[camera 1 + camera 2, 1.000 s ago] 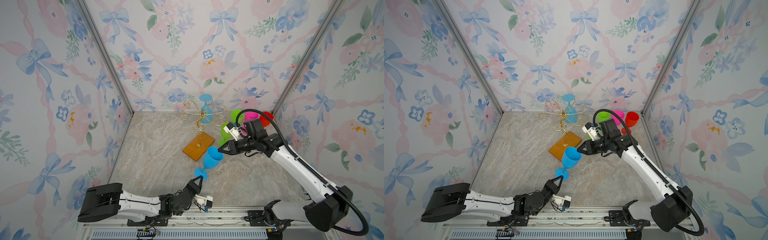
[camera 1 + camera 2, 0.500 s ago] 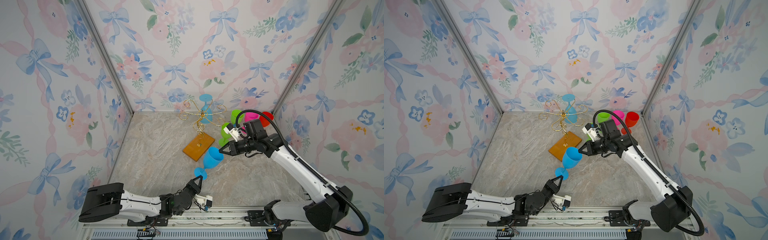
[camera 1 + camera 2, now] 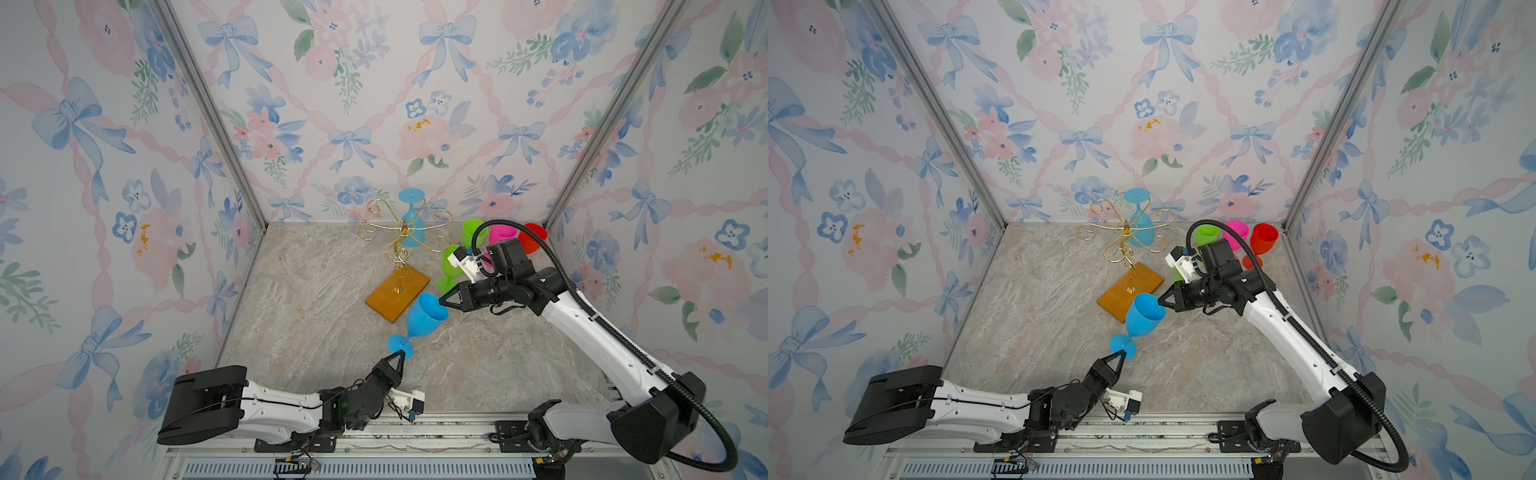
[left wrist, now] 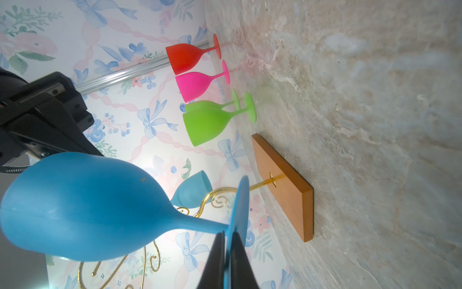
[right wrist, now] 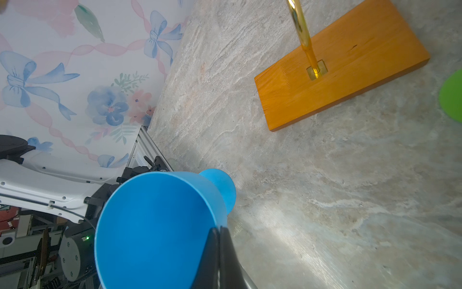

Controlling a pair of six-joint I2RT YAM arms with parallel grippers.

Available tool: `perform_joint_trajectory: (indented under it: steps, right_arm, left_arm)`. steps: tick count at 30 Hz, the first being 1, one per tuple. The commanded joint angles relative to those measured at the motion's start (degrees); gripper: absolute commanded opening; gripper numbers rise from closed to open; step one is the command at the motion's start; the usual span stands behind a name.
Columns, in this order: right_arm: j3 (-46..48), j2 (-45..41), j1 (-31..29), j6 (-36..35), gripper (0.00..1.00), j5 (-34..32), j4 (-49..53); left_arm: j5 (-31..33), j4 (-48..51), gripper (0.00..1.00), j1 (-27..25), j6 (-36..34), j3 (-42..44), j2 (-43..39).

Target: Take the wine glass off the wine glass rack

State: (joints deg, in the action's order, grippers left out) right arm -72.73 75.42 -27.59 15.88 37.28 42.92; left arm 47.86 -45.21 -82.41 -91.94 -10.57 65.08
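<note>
Since a second ago the right gripper (image 3: 443, 300) has pinched shut on the rim of the blue wine glass (image 3: 427, 318). Arms and glass have otherwise hardly shifted. In the right wrist view one finger (image 5: 208, 262) lies inside the bowl, the other outside. The left gripper (image 3: 400, 354) stands narrow, with the edge of the glass's foot caught between its fingers (image 4: 215, 262). The glass is held tilted over the marble tabletop (image 3: 316, 299), off the wine glass rack (image 3: 404, 227), just near and right of its wooden base (image 3: 397, 296). A second blue wine glass (image 3: 412, 235) hangs upside down on the rack's far side. Two green glasses (image 3: 473, 232), a pink glass (image 3: 500, 234) and a red glass (image 3: 535, 241) stand far right.
</note>
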Motion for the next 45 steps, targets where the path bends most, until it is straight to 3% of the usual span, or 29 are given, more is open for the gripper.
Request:
perform_joint_trajectory:
  steps: [1, 9, 13, 24, 32, 37, 42, 45]
  right_arm:
    - [-0.66, -1.24, -0.45, 0.47, 0.00, -0.28, 0.95]
    - [-1.31, -2.46, -0.12, 1.42, 0.00, -3.38, -0.26]
    - [-1.03, -3.18, 0.82, 2.78, 0.00, -5.02, -1.44]
    - [0.49, -7.49, 4.62, 4.97, 0.00, -12.15, -4.40]
    - [-0.98, -8.96, 7.39, 3.31, 0.00, -22.37, -0.48]
    - [-2.81, -8.74, 10.20, 1.72, 0.00, -23.56, 3.59]
    - [-4.15, -8.87, 12.20, -0.40, 0.00, -24.40, 8.01]
    - [-4.10, -8.98, 12.73, -1.20, 0.00, -27.70, 10.04]
  left_arm:
    - [1.08, -1.41, 0.19, 0.41, -0.04, -0.58, -0.90]
    - [1.01, -1.34, 0.35, 0.41, 0.70, -0.46, -1.39]
    - [1.15, -1.33, 0.57, 0.41, 1.67, -0.54, -1.55]
    - [2.77, -1.35, 0.72, 0.32, 9.91, -1.84, -3.27]
    - [9.28, -1.24, 0.75, 0.58, 24.95, -7.11, -2.69]
    - [13.06, 1.47, 0.77, 2.17, 35.84, -10.92, -4.30]
    - [9.53, 19.22, 0.81, 7.36, 54.56, -17.55, -9.76]
    - [2.63, 31.78, 0.88, 14.23, 67.94, -22.26, -13.02]
